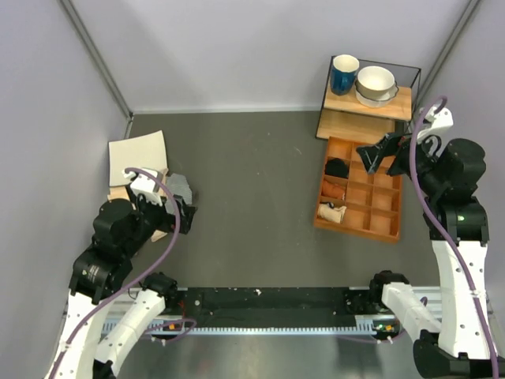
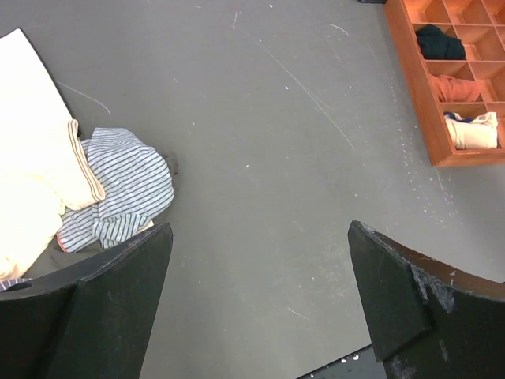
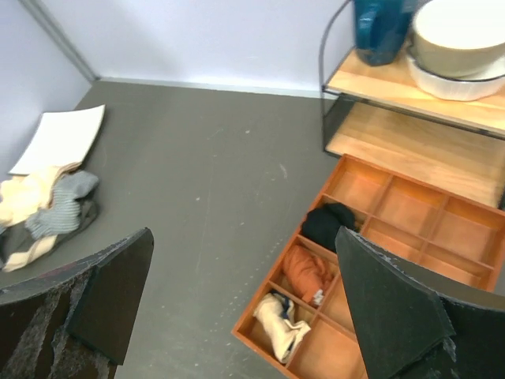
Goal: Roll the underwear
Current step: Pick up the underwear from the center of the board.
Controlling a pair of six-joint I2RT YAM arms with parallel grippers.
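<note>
The underwear [image 2: 35, 185] is a pale peach-beige cloth lying crumpled at the left of the left wrist view, partly over a grey striped cloth [image 2: 126, 185]. It also shows far left in the right wrist view [image 3: 22, 196] and beside the left arm in the top view [image 1: 117, 193]. My left gripper [image 2: 259, 230] is open and empty, hovering over bare grey table to the right of the pile [image 1: 188, 207]. My right gripper [image 3: 243, 237] is open and empty, held above the wooden tray.
A white paper sheet [image 1: 138, 152] lies behind the cloth pile. The wooden divided tray [image 1: 394, 229] holds a black bundle [image 3: 327, 223], an orange cloth [image 3: 308, 272] and a cream roll [image 3: 280, 324]. A shelf [image 1: 367, 103] carries a blue mug [image 1: 344, 73] and bowls [image 1: 375, 84].
</note>
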